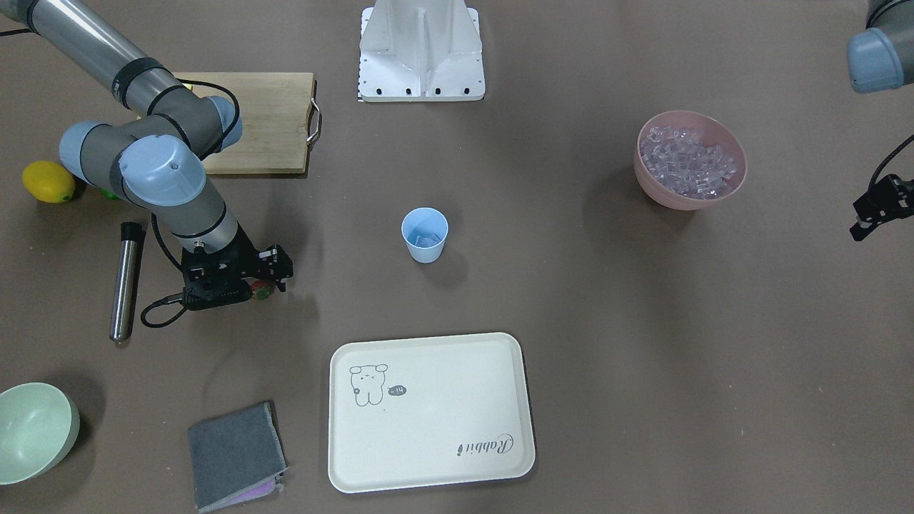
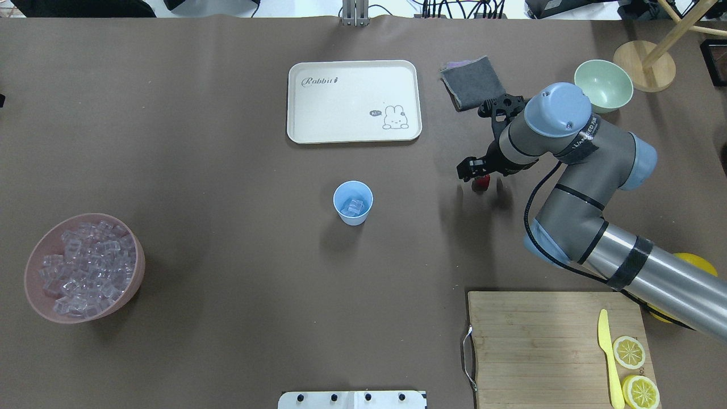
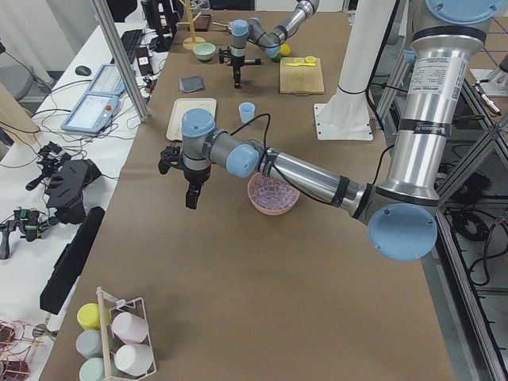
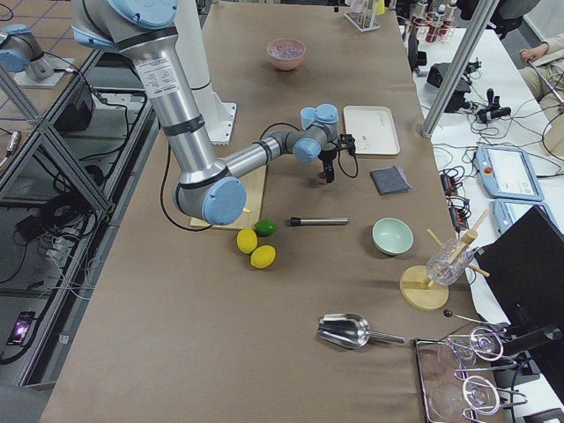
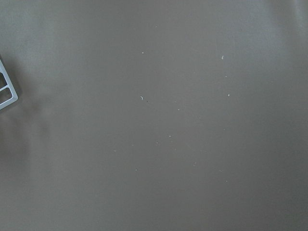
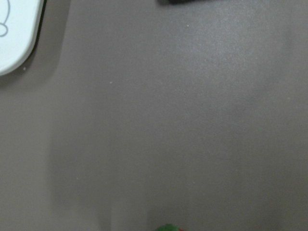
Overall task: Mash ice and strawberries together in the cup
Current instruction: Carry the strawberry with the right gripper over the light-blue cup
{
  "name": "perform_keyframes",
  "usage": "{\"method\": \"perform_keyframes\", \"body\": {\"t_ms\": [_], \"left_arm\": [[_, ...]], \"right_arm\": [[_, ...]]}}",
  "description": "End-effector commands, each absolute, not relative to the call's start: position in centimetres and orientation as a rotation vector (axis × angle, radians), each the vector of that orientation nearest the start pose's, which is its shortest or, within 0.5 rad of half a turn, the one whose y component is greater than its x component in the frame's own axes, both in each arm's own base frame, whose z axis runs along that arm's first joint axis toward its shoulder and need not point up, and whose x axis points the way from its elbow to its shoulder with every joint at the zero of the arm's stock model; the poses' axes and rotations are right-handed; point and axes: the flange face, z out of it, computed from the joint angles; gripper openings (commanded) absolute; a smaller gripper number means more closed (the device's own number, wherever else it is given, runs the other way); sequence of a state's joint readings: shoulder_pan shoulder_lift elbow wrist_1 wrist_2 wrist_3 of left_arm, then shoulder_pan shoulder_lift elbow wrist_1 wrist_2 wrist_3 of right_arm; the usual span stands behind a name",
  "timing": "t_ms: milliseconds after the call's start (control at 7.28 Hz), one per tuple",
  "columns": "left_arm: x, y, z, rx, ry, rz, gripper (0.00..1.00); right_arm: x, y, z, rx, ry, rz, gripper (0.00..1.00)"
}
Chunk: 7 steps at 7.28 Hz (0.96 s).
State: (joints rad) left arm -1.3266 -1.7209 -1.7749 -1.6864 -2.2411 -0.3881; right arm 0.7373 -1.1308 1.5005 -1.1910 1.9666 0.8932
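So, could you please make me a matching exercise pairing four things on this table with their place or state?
Things: 1 cup; 2 strawberry; 3 pink bowl; 4 lemon slices.
States: a on the cutting board; b full of ice cubes; c at the right claw; d holds a few ice cubes.
Pairs: 1-d; 2-c; 3-b; 4-a.

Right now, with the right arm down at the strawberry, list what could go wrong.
1. The strawberry is tiny and sits at the tips of the right gripper; it is not gripped yet, so it may slip or roll off.
2. The cup is small and stands free with ice inside; a release off centre could miss it or tip it.
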Motion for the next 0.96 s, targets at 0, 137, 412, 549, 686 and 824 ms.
{"method": "perform_keyframes", "body": {"t_ms": [0, 137, 412, 549, 686, 824], "left_arm": [[6.5, -55.7, 47.1, 0.225, 0.765, 0.021, 0.98], [6.5, -55.6, 47.2, 0.225, 0.765, 0.021, 0.98], [6.5, -55.7, 47.1, 0.226, 0.765, 0.021, 0.98], [6.5, -55.6, 47.2, 0.225, 0.765, 0.021, 0.98], [6.5, -55.6, 47.1, 0.225, 0.766, 0.022, 0.98], [6.4, -55.6, 47.2, 0.223, 0.766, 0.019, 0.98]], "right_arm": [[-44.3, -52.8, 40.5, 0.195, -0.805, -0.089, 0.67], [-44.2, -52.8, 40.4, 0.197, -0.805, -0.089, 0.26], [-44.2, -53.0, 40.4, 0.209, -0.798, -0.082, 0.0], [-43.4, -53.6, 40.1, 0.218, -0.801, -0.069, 0.0], [-42.0, -54.6, 39.1, 0.238, -0.81, -0.051, 0.0], [-40.6, -54.9, 36.8, 0.28, -0.837, -0.051, 0.0]]}}
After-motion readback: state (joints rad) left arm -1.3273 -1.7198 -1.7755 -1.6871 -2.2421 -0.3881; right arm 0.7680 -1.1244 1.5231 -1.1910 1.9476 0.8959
